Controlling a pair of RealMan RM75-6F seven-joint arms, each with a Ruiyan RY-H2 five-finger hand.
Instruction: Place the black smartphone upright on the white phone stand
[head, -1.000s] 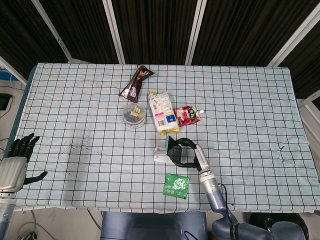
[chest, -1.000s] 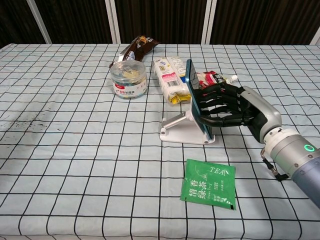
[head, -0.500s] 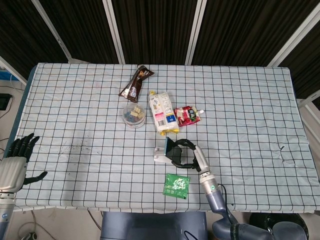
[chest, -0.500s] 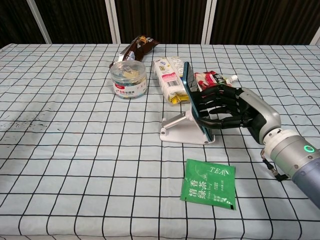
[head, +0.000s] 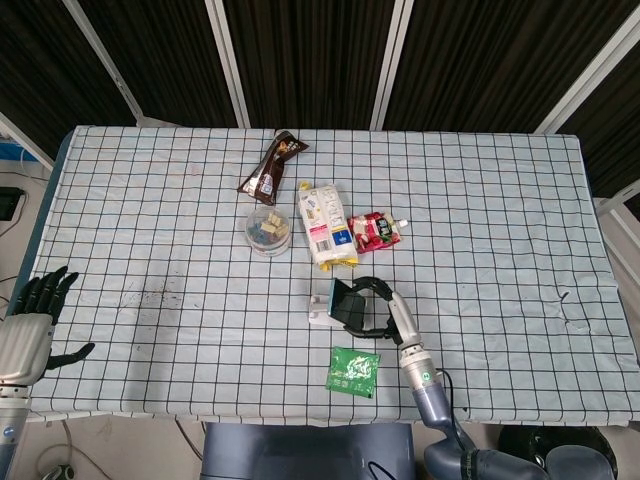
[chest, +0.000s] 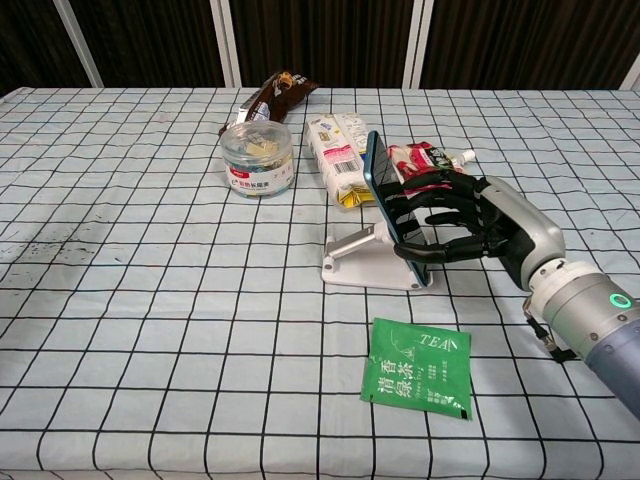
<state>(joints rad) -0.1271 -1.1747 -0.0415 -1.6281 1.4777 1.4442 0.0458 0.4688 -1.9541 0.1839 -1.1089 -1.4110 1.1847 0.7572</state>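
Observation:
The black smartphone (chest: 384, 192) with a teal edge stands on its short end on the white phone stand (chest: 362, 264), leaning back to the left. My right hand (chest: 470, 226) reaches in from the right and grips the phone, its dark fingers wrapped over the right face and lower edge. In the head view the phone (head: 347, 298), the stand (head: 319, 319) and the right hand (head: 380, 309) sit at the table's near middle. My left hand (head: 30, 327) hangs off the table's near left corner, fingers spread, holding nothing.
A green tea packet (chest: 418, 367) lies just in front of the stand. Behind it are a white snack bag (chest: 337, 150), a red pouch (chest: 427, 158), a clear round jar (chest: 258, 157) and a brown wrapper (chest: 272, 98). Dark specks mark the cloth at the left.
The phone's top has tipped slightly, settling lower against the stand, and the right hand's fingers have opened a little around it. The left hand has not moved.

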